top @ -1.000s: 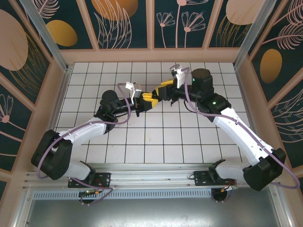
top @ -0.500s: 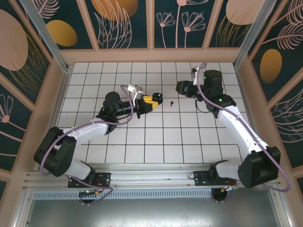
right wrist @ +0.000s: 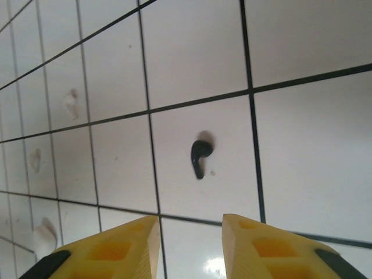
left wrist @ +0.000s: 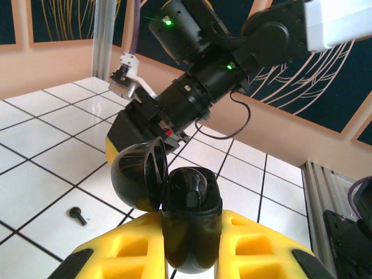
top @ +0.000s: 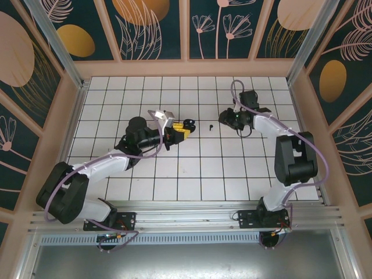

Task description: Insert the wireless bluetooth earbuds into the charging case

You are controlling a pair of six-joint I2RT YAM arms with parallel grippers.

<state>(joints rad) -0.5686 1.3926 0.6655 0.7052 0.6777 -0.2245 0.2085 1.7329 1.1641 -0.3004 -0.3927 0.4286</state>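
Black, lid-open charging case (left wrist: 189, 209) is clamped in the left jaws; right jaws hang parted above a black earbud (right wrist: 199, 157).

Black earbud (top: 210, 125) (tiny), white tiled table (top: 192, 168)

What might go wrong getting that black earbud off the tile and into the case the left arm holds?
The black earbud is tiny and lies flat on glossy tile; the broad open fingers of the right gripper may skid it away rather than pinch it. The charging case sits tilted in the left gripper, lid raised beside the opening, so the approach may knock the lid.
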